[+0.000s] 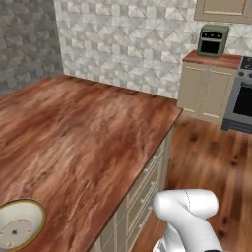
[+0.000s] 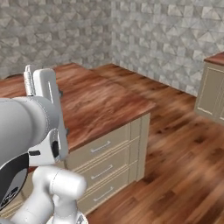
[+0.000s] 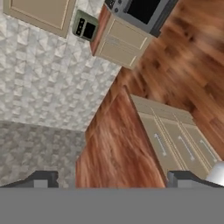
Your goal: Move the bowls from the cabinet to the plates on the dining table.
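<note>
A grey stone-tiled wall backs the long counter (image 1: 83,133) of glossy reddish-brown wood, with beige drawer fronts (image 2: 105,164) beneath it. At its near left corner sits the wide, shallow cream plate (image 1: 18,224), tan-brown around the rim. My pincer (image 3: 112,178) is empty, jaws spread wide, above the counter.

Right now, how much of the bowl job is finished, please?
Done: no bowl yet; one cream plate sits on the dining table. In hand: nothing; the gripper is open and empty. Left: all the bowls, and the wall cabinet is closed.
</note>
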Controlling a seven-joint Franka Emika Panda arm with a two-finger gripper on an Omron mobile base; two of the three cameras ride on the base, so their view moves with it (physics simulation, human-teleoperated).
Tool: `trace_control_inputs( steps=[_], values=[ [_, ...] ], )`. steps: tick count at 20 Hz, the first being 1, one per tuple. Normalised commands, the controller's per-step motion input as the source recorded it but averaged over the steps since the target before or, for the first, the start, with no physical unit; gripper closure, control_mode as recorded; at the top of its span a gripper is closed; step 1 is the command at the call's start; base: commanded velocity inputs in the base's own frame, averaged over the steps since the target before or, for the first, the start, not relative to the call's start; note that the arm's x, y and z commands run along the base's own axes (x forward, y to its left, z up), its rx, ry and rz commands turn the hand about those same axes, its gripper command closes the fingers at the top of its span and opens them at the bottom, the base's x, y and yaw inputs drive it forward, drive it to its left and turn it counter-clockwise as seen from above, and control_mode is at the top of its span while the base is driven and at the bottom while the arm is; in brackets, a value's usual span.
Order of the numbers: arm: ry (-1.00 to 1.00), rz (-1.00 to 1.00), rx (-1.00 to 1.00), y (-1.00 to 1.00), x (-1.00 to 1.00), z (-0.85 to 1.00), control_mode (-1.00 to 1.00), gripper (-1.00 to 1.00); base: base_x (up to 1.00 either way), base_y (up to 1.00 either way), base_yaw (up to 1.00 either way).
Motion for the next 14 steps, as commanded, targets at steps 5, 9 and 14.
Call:
trace_control_inputs(
  steps=[5, 9, 14],
  values=[
    [0.0, 0.0, 0.0, 0.0, 0.0, 0.0, 1.0, -1.0, 0.0, 0.0, -0.25],
    [0.0, 0.0, 0.0, 0.0, 0.0, 0.0, 1.0, -1.0, 0.0, 0.0, -0.25],
    [0.0, 0.0, 0.0, 0.0, 0.0, 0.0, 1.0, -1.0, 0.0, 0.0, -0.25]
  ],
)
